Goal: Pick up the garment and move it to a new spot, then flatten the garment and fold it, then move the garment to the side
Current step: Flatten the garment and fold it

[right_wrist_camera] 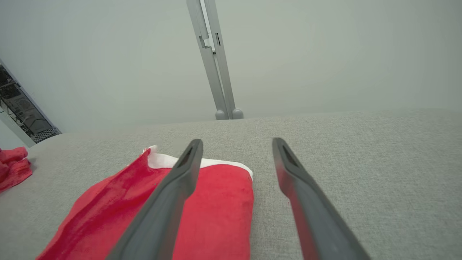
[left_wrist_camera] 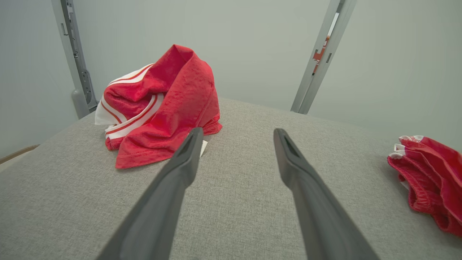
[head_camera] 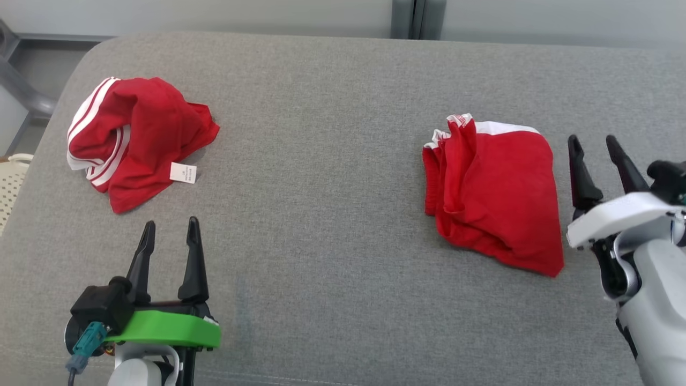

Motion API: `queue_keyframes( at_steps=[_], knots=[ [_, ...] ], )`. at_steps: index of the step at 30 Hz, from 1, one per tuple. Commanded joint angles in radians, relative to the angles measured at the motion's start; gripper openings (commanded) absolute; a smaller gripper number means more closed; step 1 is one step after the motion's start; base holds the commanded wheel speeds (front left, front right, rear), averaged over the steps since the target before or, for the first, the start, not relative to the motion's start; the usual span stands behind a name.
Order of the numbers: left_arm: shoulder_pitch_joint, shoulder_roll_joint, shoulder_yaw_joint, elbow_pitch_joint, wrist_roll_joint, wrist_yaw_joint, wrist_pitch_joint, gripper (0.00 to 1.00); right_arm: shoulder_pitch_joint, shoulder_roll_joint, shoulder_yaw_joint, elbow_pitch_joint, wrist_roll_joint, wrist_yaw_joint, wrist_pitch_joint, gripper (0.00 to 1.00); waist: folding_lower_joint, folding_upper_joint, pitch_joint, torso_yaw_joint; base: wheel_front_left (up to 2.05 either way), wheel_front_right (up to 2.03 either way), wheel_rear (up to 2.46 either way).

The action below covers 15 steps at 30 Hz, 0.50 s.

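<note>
Since the garment (head_camera: 493, 198) lies in a rough fold at about 3 o'clock on the grey cushion (head_camera: 332, 161), with its white trim (head_camera: 506, 127) along the far edge, the step in hand is, in my judgement, not yet the last one: moving the right gripper onto it to grip or adjust it. The right gripper (head_camera: 592, 140) hovers just beside the cloth's 3 o'clock edge, its fingers spread apart with nothing between them. From its wrist camera one finger crosses in front of the red cloth, though I cannot tell whether it touches. To draw clear afterwards, the arm should rise first and only then pull back toward 5 o'clock, so that no fingertip drags the top layer or flips the loose corner there. It should not sweep toward 9 o'clock across the fold. The pleated edge at 9 o'clock looks bunched; a light press could tidy it, but only with flat fingers. The left gripper (head_camera: 171, 222) sits at 7 o'clock, fingers likewise apart and empty. A crumpled red piece (head_camera: 144, 134) with a white label (head_camera: 183, 173) lies at 10 o'clock, well apart from the fold, so that arm need not move.
</note>
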Motion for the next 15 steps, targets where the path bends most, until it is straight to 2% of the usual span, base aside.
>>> queue_keyframes(
  at_steps=[1, 5, 10, 15],
  knots=[
    [-0.019, 0.003, -0.002, -0.002, -0.007, -0.002, 0.000, 1.00, -0.033, 0.002, 0.003, 0.024, -0.019, -0.001, -0.003, 0.02, 0.0000, 0.0000, 0.015, 0.013, 0.00, 0.00, 0.00],
    [-0.037, 0.003, -0.021, 0.001, -0.017, -0.002, 0.000, 1.00, -0.108, -0.004, 0.058, 0.134, -0.099, -0.001, -0.003, 0.00, 0.0000, 0.0000, 0.040, 0.035, 0.00, 0.00, 0.00],
    [-0.059, 0.003, -0.051, 0.007, -0.034, -0.002, 0.000, 1.00, -0.211, 0.030, 0.091, 0.316, -0.130, -0.001, -0.003, 0.00, 0.0000, 0.0000, 0.070, 0.068, 0.00, 0.00, 0.00],
    [-0.072, 0.003, -0.069, 0.010, -0.046, -0.002, 0.000, 1.00, -0.268, 0.082, 0.104, 0.406, -0.139, -0.001, -0.003, 0.00, 0.0000, 0.0000, 0.087, 0.089, 0.00, 0.00, 0.00]
  ],
)
